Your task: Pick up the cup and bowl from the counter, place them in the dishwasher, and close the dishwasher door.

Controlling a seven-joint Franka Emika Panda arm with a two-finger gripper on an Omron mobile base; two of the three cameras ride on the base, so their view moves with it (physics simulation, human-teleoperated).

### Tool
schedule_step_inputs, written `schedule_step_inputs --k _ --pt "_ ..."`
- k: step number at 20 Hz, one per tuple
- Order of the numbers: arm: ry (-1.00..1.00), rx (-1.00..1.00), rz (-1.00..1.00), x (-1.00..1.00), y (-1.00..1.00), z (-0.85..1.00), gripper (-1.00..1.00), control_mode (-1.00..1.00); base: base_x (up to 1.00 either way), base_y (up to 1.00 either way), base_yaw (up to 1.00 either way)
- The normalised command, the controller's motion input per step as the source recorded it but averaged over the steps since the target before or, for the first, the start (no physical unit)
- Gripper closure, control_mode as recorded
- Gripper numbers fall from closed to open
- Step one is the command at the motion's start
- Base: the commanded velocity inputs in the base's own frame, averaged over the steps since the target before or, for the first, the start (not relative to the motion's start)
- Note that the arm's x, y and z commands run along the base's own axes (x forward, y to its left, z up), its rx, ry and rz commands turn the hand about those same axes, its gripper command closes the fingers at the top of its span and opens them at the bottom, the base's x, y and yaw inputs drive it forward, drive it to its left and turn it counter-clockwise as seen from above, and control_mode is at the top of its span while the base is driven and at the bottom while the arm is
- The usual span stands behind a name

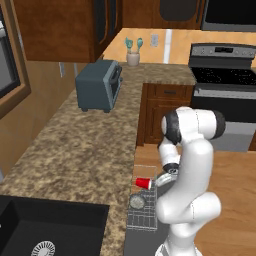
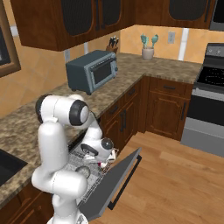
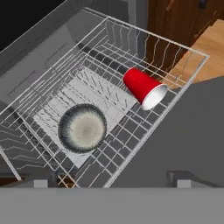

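Observation:
The red cup (image 3: 144, 87) lies on its side in the dishwasher's wire rack (image 3: 175, 48), its mouth toward the rack's edge. Beside it the grey bowl (image 3: 82, 127) sits upright on the rack floor. My gripper (image 3: 111, 181) hovers above the rack, open, with its fingertips (image 3: 43, 181) wide apart and nothing between them. From the left base view the cup (image 1: 143, 183) and bowl (image 1: 137, 201) lie just left of the gripper (image 1: 167, 176). The dishwasher door (image 2: 116, 181) hangs open, tilted down below the pulled-out rack (image 2: 78, 159). The counter (image 1: 85, 150) runs above.
A blue-grey toaster oven (image 1: 98, 85) and a beige utensil holder (image 1: 133, 57) stand on the counter. The stove (image 1: 222, 75) is at the far right, the black sink (image 1: 45, 230) at the near left. Wood floor (image 2: 175, 175) lies right of the door.

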Motion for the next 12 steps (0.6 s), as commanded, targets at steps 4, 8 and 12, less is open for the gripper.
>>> schedule_step_inputs --k 4,8,12 --pt "0.01 0.0 -0.13 -0.12 -0.56 1.0 -1.0 -1.0 0.0 0.0 0.0" --pt "0.21 0.05 -0.15 -0.12 -0.69 1.0 -1.0 -1.0 0.0 0.0 0.0" --pt "0.12 0.11 -0.15 -0.1 -0.55 1.0 -1.0 -1.0 0.0 0.0 0.0"
